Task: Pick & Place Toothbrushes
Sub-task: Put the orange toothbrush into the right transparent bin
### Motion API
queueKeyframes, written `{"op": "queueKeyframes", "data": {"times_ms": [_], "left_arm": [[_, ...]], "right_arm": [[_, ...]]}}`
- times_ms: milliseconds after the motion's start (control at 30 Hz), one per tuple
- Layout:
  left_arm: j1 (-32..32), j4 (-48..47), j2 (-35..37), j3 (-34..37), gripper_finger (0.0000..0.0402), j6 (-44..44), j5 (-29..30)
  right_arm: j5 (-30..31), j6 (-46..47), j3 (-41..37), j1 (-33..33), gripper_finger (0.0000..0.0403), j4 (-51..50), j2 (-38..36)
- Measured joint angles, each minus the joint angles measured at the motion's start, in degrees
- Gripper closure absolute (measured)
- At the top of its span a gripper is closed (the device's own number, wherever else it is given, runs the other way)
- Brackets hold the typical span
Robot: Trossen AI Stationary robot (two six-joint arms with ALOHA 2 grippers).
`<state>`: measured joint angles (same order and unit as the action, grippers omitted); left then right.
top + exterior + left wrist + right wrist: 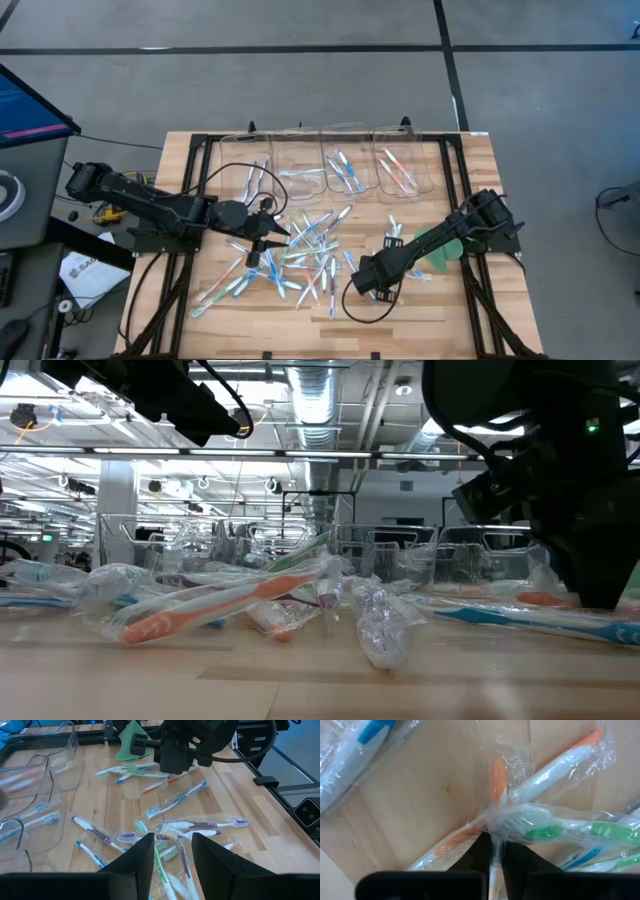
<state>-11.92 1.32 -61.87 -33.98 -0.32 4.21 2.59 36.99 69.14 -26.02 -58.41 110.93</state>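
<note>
Several wrapped toothbrushes (305,255) lie scattered flat on the wooden table, and a few more lie near its right side (392,240). My right gripper (494,855) points down at the table (375,282) and is shut on a wrapped toothbrush, at the spot where an orange-accented brush (447,845) and a green-bristled brush (545,827) cross. My left gripper (172,855) hangs open above the main pile (268,240), touching nothing. My right gripper pinches a thin whitish strip (494,845) between its two fingers, wrapper or handle I cannot tell, at the crossing of the orange and green brushes. The fingers come from above, pointing down. The brushes around it lie on the table.
Several clear plastic bins (345,165) stand in a row at the table's far edge, some holding brushes. A green cone-like object stands under the right arm. Black frame rails (195,170) run along the table's left and right sides.
</note>
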Motion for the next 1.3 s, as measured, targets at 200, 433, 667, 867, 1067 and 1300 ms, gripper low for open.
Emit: {"op": "queueKeyframes", "data": {"times_ms": [200,433,667,867,1067,1300], "left_arm": [[0.0,0.0,0.0,0.01,0.0276,0.0,0.01],[0.0,0.0,0.0,0.0,0.0276,0.0,0.01],[0.0,0.0,0.0,0.0,0.0276,0.0,0.02],[0.0,0.0,0.0,0.01,0.0276,0.0,0.02],[0.0,0.0,0.0,0.0,0.0276,0.0,0.0],[0.0,0.0,0.0,0.0,0.0276,0.0,0.0]], "right_arm": [[-1.98,0.05,0.58,0.33,0.0376,-1.19,0.0],[-2.67,1.08,7.16,0.28,0.0381,-8.85,0.0],[2.46,-0.59,16.55,-1.04,0.0388,-14.65,-0.07],[13.24,-5.88,23.07,-2.58,0.0388,-14.86,-0.11],[21.66,-7.58,26.86,-2.82,0.0384,-19.45,-0.11],[24.68,-8.55,30.68,-2.77,0.0387,-19.93,-0.11]]}}
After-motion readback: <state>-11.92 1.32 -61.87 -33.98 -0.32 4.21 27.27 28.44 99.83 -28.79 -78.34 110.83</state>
